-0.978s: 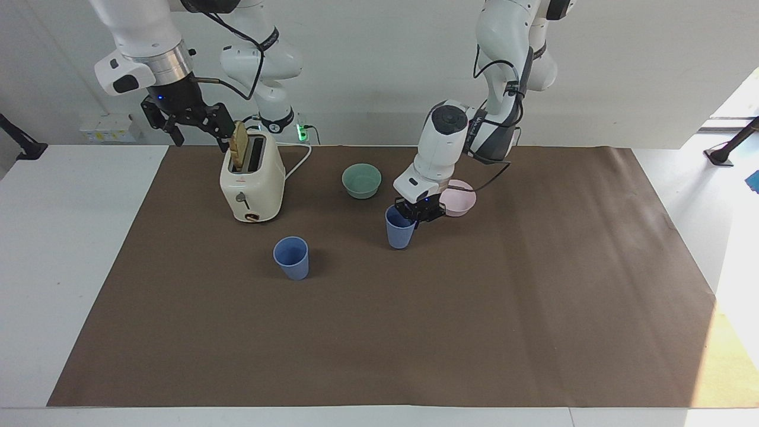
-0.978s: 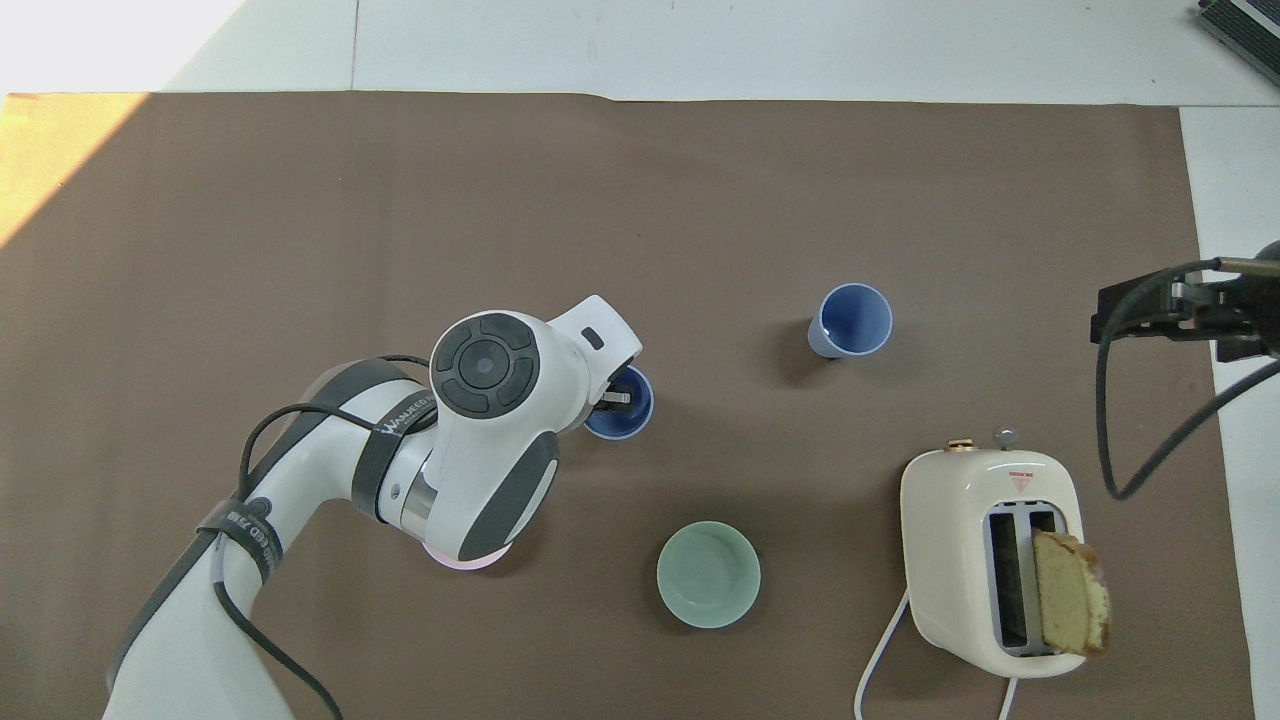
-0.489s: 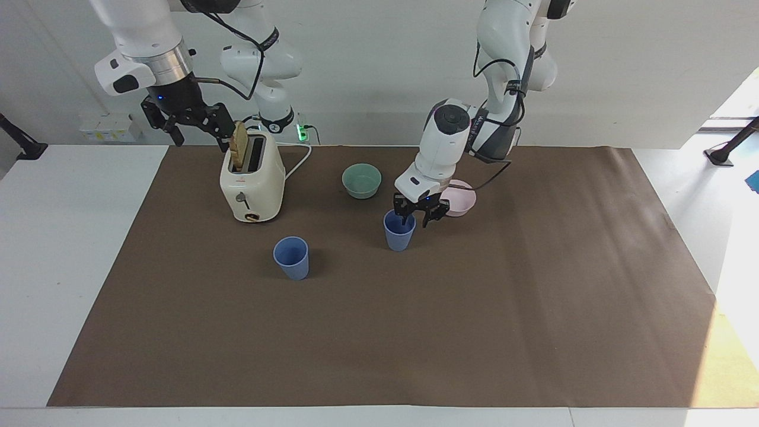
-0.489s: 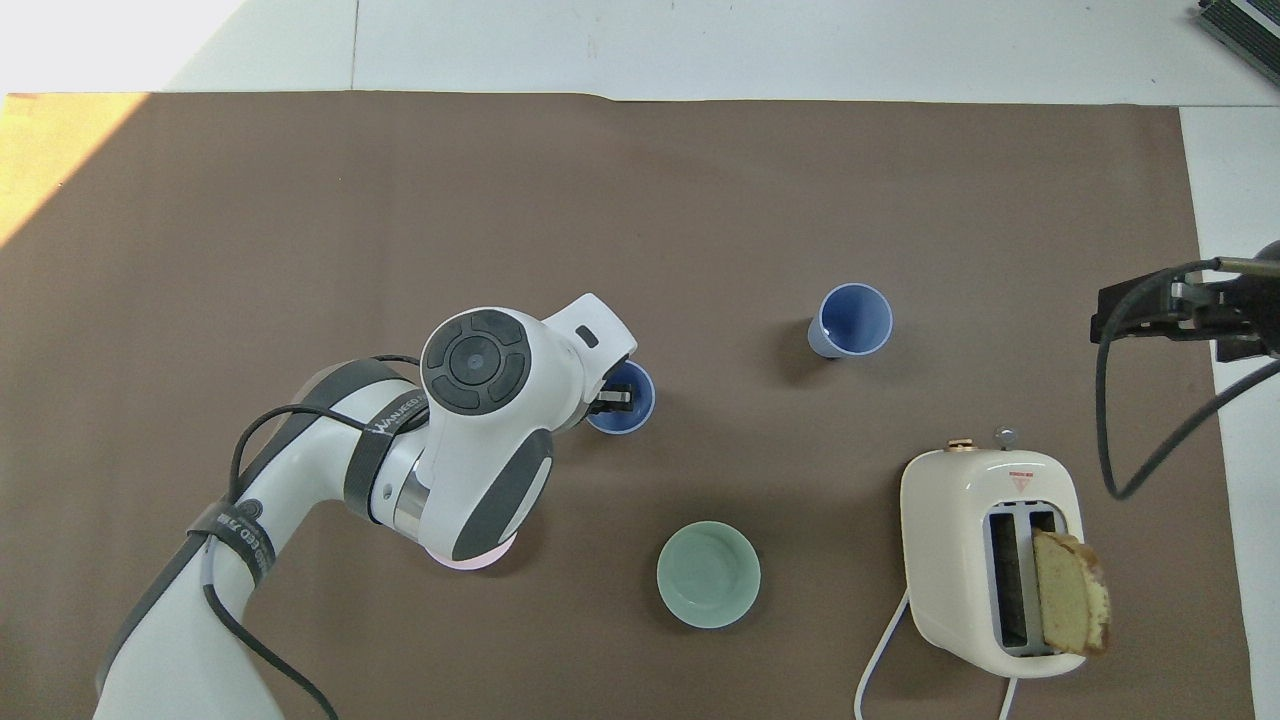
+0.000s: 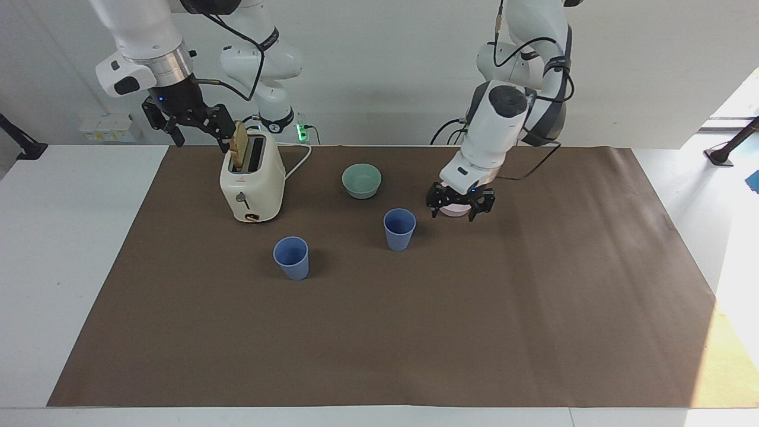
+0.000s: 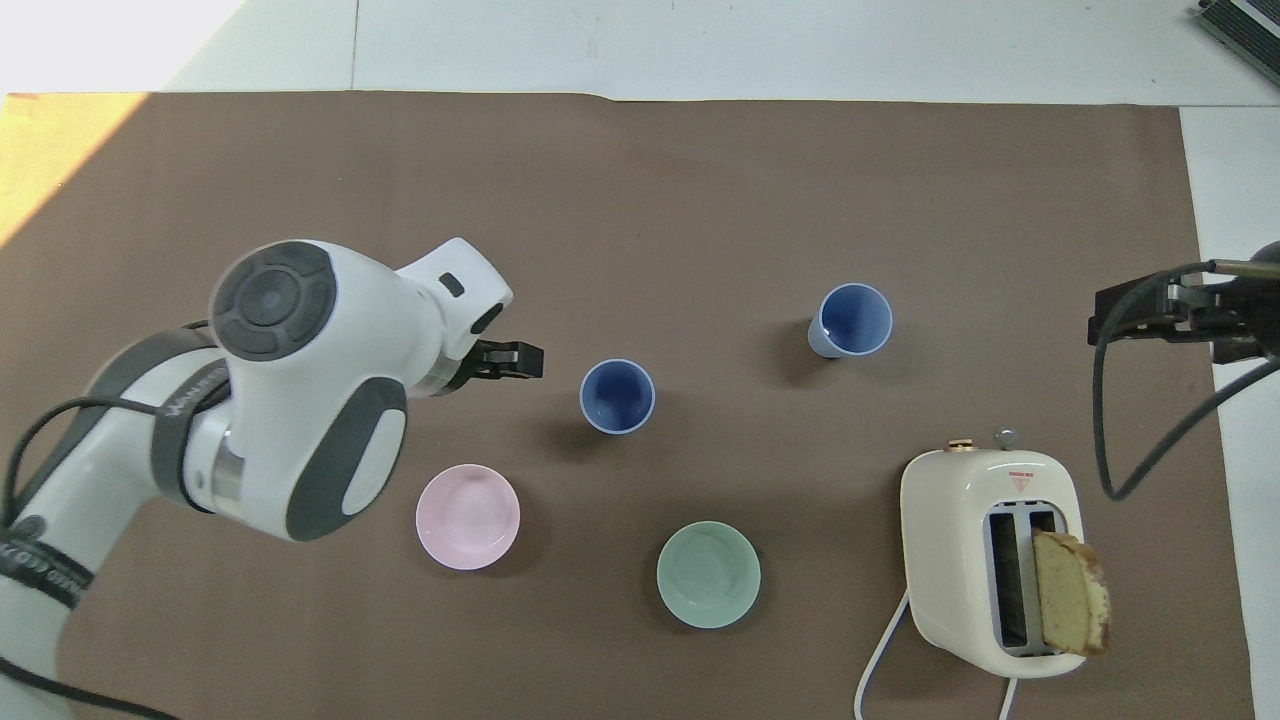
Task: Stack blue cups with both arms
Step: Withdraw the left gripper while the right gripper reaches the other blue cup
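Two blue cups stand upright and apart on the brown mat. One cup is mid-table; the other stands farther from the robots, toward the right arm's end. My left gripper hangs open and holds nothing, raised over the mat beside the first cup, above the pink bowl as the facing view shows it. The right gripper waits open in the air high above the table, clear of the toaster and the toast slice.
A pink bowl and a green bowl sit nearer to the robots than the cups. A cream toaster with a toast slice stands at the right arm's end, its cord running toward the robots.
The left gripper opened and let go of the mid-table cup, then rose and drew back toward its own end, uncovering the pink bowl. The cup stays upright. The right arm has not moved.
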